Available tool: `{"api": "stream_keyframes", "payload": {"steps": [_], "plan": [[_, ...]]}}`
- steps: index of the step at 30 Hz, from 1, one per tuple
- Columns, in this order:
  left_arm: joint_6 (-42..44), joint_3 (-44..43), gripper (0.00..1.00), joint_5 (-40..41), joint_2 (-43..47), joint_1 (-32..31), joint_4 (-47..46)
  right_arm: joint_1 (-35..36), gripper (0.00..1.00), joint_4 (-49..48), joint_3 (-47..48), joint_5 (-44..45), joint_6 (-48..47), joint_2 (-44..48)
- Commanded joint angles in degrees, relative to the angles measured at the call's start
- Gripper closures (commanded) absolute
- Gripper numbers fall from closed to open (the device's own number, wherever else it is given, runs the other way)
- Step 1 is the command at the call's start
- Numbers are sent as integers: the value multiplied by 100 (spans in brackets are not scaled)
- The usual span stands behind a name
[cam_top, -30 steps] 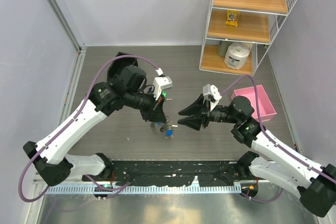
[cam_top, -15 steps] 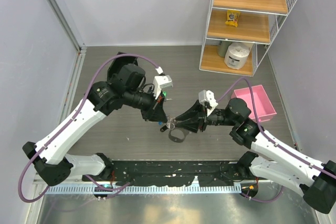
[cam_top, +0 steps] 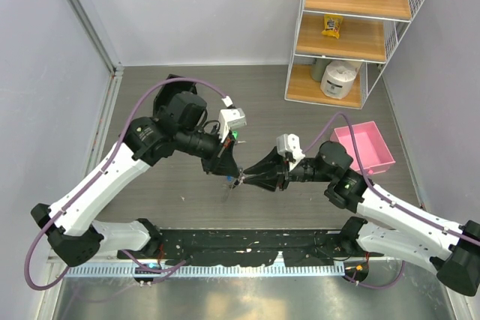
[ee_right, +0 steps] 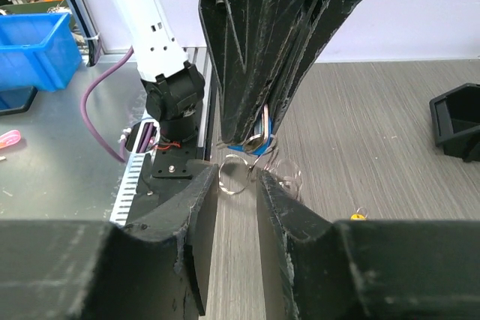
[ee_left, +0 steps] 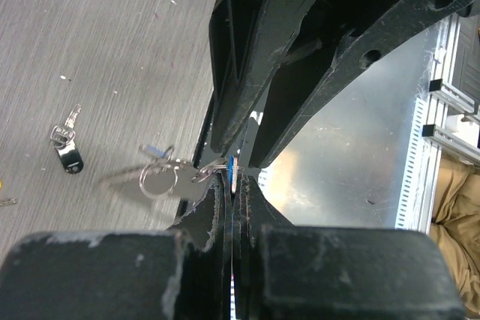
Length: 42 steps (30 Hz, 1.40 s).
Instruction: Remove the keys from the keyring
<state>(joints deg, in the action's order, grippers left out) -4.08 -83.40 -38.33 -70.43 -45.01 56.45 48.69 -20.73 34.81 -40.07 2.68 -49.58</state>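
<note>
- A grey wood-grain worktop [cam_top: 150,95] enclosed by pale walls was seen, with a shelf unit [cam_top: 352,35] at the back right and a pink tray [cam_top: 367,148] beside the right arm
- The left tool [cam_top: 230,174] was shown pressed fully together on the blue-headed key [ee_left: 234,164], a sliver of blue being visible between its jaws
- The bunch was thereby held up off the worktop, apparently so that the rest could hang free and be reached from the other side
- The keyring [ee_right: 232,177] was seen dangling just below that grip, between the two tools and near the middle of the worktop
- The right tool [cam_top: 247,180] was found nose to nose with the left, its jaws set narrow, one on either side of a hanging ring
- A firm pinch was not shown, so the ring was judged bracketed rather than gripped
- The opposed placement was judged to let the ring be worked against a key held fixed
- A black-headed key [ee_left: 69,157] lay well apart on the worktop, judged already freed
</note>
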Motion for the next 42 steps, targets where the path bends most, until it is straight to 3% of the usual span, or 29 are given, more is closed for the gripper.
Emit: {"api": "stream_keyframes", "payload": {"steps": [1,10,13,18,29,42], "plan": [[-32,-195,100,-281,205,-43,-160,123,67,-45,307,210,-311,-51],[-76,-230,100,-325,249,-86,-178,264,71,-1,325,263,-408,-95],[-67,-230,100,-307,258,-95,-169,308,78,-1,334,246,-417,-122],[-76,-247,100,-289,267,-86,-143,370,71,16,351,158,-408,-166],[-137,-256,100,-325,320,-104,-151,414,70,-36,281,325,-443,-34],[-146,-239,100,-307,285,-139,-125,510,78,-71,272,342,-444,89]]}}
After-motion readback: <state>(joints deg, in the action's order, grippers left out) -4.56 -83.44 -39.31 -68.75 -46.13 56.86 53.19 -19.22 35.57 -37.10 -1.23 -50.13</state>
